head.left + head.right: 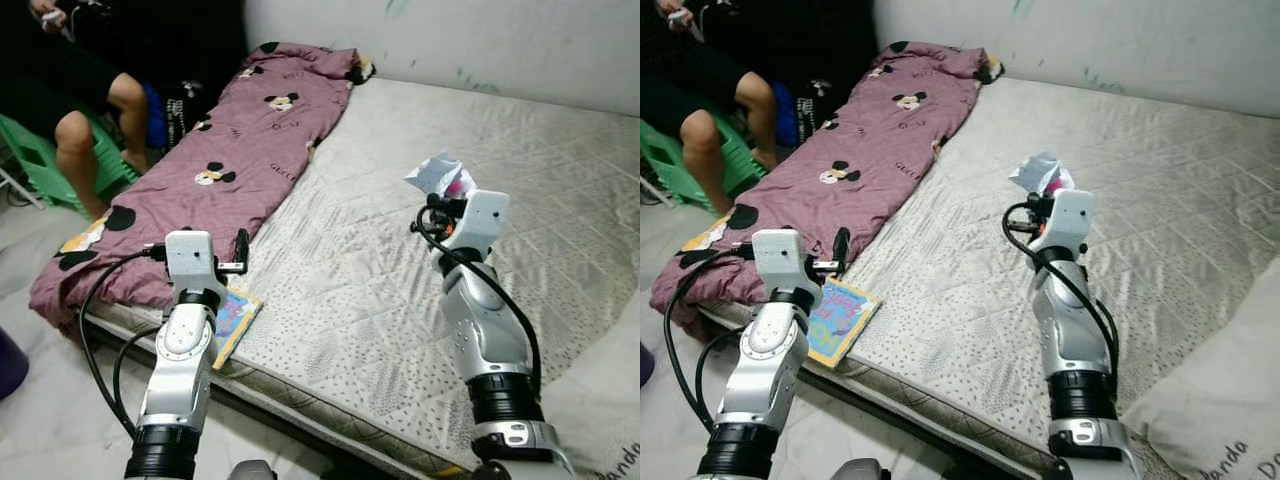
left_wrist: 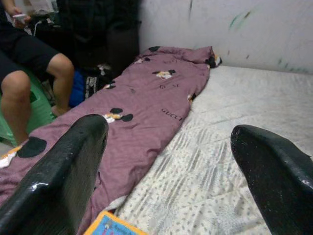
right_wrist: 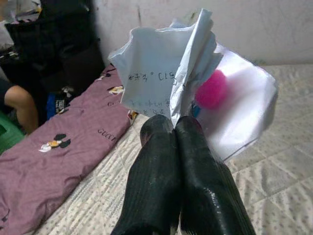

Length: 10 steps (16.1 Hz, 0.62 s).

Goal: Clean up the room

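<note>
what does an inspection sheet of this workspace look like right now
surface: bare quilted mattress, pillow at its near right corner
job's things: crumpled paper and plastic wrapper, held above the mattress
clutter: colourful booklet on the near mattress edge; purple cartoon-print blanket along the left side
grippers: right gripper shut on the paper; left gripper open over the blanket edge
cables: black cables looped along both arms
surroundings: person seated on a green stool, marked wall

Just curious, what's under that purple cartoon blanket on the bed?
The blanket lies along the mattress edge, which it covers. A colourful booklet pokes out beside its near end. Anything else beneath is hidden.
</note>
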### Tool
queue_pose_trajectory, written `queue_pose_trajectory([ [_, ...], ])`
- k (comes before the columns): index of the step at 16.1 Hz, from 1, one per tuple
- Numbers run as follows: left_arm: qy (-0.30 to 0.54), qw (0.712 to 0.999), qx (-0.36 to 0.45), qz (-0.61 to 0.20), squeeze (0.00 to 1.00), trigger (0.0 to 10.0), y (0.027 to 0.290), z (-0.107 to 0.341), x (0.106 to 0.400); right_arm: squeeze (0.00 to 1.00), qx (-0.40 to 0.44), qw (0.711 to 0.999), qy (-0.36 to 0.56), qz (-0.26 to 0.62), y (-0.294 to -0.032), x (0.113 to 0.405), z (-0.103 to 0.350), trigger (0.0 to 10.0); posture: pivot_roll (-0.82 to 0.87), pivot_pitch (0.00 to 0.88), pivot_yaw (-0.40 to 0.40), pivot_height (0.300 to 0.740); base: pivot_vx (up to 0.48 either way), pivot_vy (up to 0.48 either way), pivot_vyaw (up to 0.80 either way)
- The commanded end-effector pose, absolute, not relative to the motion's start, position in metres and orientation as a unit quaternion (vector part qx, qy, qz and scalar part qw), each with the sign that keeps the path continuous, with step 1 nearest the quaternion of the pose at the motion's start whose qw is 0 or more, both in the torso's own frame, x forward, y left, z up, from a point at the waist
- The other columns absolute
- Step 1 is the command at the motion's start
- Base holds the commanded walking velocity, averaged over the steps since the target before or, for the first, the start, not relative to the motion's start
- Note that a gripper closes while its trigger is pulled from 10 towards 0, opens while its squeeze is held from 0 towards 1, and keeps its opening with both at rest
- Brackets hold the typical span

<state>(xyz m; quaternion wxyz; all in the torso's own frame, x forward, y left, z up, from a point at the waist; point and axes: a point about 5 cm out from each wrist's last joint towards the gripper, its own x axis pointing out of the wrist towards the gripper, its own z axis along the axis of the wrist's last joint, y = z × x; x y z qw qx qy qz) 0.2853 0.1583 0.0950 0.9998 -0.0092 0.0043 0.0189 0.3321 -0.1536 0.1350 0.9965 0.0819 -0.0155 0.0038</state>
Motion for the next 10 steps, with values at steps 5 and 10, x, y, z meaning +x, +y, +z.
queue_pose_trajectory([
  [5,0.011,0.999,-0.022,0.024,0.00,10.0,0.1632,0.0932,0.2828,0.00,0.087,0.996,-0.003,-0.011,-0.1587,0.3337,0.1336,10.0,-0.07,0.000,0.047,0.740,0.000,0.000,-0.80],
  [10,0.004,0.999,-0.033,0.027,0.00,10.0,0.1617,0.0979,0.2850,0.00,0.086,0.996,0.008,0.002,-0.1522,0.3320,0.1296,10.0,-0.06,0.000,0.030,0.740,0.000,0.000,-0.16],
])
